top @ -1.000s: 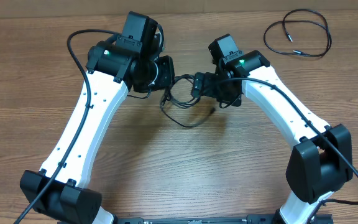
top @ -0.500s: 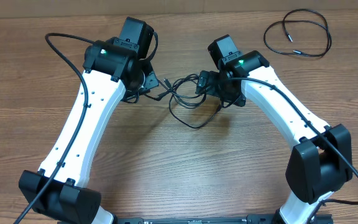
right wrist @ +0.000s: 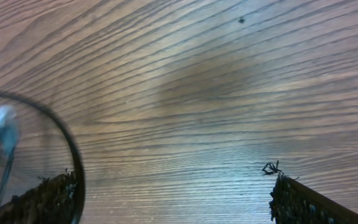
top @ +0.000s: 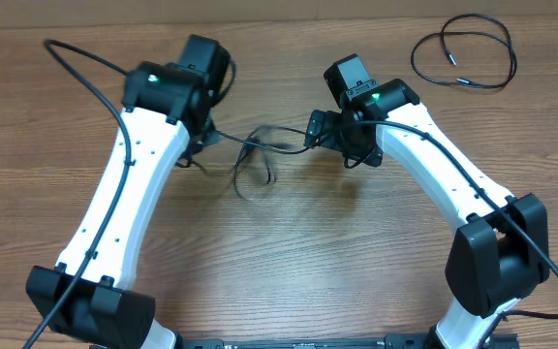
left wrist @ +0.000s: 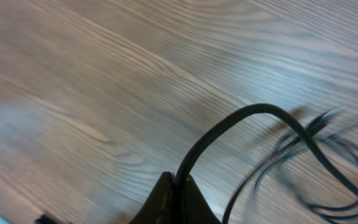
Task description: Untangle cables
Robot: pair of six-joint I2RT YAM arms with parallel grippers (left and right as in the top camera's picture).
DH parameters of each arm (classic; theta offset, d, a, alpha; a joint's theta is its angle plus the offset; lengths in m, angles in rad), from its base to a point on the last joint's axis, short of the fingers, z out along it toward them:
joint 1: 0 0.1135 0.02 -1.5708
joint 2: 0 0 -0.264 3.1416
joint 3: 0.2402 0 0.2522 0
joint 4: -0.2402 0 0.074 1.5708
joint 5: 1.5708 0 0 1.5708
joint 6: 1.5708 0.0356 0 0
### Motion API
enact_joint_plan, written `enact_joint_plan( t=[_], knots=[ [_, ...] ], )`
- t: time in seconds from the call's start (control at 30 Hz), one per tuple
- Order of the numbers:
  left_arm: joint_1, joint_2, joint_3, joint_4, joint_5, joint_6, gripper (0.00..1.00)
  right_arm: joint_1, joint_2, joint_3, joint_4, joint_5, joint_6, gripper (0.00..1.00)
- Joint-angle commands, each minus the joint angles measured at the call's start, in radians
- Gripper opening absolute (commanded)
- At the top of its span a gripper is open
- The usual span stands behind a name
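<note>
"So, the left gripper (left wrist: 176, 188)?"
"Angled down, pinched tight on the cables (left wrist: 253, 109), which trail to its right."
"And the right gripper (right wrist: 174, 185)?"
"Low, fingers wide apart, a loop beside one."

Overhead looking down, both wrist views close above table (top: 289, 262)

The worktop (top: 289, 262) is brown wood-grain board. In the overhead view the grain runs side to side, with paler streaks and some darker patches. Along its far edge lies a lighter, plain strip (top: 66, 10), perhaps the floor or a wall beyond. In the right wrist view a small dark speck (right wrist: 241, 20) sits on the wood.
</note>
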Motion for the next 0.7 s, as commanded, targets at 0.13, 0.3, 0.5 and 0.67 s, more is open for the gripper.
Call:
enact_joint_plan(
  t=[0.13,0.3,0.5,0.67],
  knots=[
    [0.067,0.002,0.017,-0.006,0.025,-0.024,0.04,-0.006,-0.019,-0.006,0.001,0.051,0.005,1.0],
    [0.064,0.002,0.017,0.003,0.063,-0.016,0.04,-0.006,-0.019,-0.006,0.002,0.051,0.008,1.0],
    [0.058,0.005,0.017,0.094,0.409,0.191,0.04,-0.006,-0.019,-0.006,0.01,0.048,0.008,1.0],
    [0.025,0.006,0.017,0.227,0.88,0.487,0.04,-0.006,-0.019,-0.006,0.019,0.043,0.008,1.0]
  ],
)
